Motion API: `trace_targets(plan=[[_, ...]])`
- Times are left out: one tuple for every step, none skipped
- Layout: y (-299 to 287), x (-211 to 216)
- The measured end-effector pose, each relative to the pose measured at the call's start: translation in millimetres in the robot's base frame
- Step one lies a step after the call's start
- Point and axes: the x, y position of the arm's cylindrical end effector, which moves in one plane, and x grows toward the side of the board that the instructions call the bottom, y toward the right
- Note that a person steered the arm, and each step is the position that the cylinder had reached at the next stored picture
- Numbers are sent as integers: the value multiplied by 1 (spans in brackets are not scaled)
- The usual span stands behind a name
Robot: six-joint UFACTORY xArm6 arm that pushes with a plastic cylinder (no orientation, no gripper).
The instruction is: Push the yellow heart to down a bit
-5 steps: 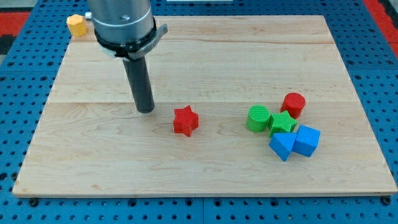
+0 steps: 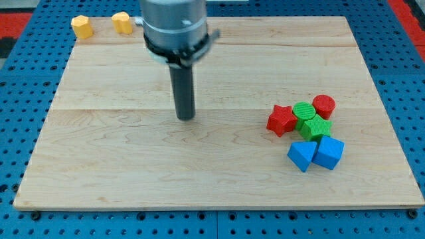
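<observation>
Two yellow blocks sit at the board's top left corner. One (image 2: 121,22) lies just left of the arm's housing and looks like the heart. The other (image 2: 82,26) lies further left and looks like a hexagon. My tip (image 2: 186,117) rests on the bare wooden board (image 2: 99,166) near its middle. It is well below and to the right of both yellow blocks and touches no block.
A cluster sits at the view's right: a red star (image 2: 281,119), a green cylinder (image 2: 305,111), a red cylinder (image 2: 324,106), a green star (image 2: 315,128) and two blue blocks (image 2: 302,156) (image 2: 329,151). Blue pegboard surrounds the board.
My tip has moved right by a small step. The red star now lies against the right cluster, whose green and red blocks have shifted. A second yellow block has come into view.
</observation>
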Motion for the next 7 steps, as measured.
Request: trace_targets(plan=[[0, -72], [0, -147], [-32, -244], [-37, -245], [-47, -245], [-50, -245], [-67, -244]])
